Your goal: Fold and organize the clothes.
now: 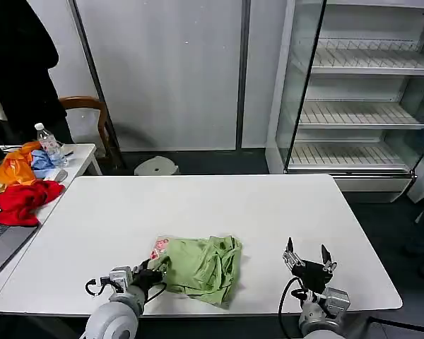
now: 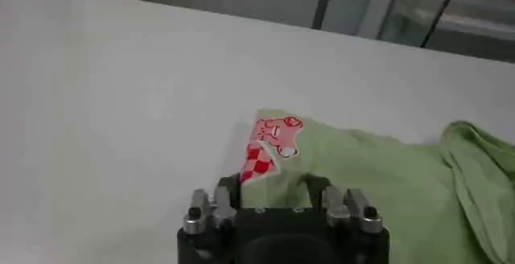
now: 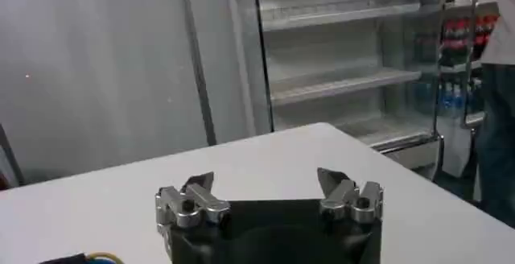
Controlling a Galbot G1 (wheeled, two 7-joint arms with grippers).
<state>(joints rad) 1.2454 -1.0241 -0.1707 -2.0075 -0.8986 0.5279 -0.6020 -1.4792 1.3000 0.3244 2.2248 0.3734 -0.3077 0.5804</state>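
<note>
Head view puts your light green cotton T-shirt point(image 1: 201, 267) with its red, pink and white print crumpled near the white table's point(image 1: 198, 205) front edge, at about six o'clock. Your left gripper point(image 1: 150, 272) meets the shirt's seven-o'clock corner beside the print point(image 2: 269, 145); I cannot tell whether it pinches cloth. I judge it is there to draw that corner out flat. Your right gripper point(image 1: 308, 256), at four o'clock, waits with fingers spread, well apart from the shirt.
</note>
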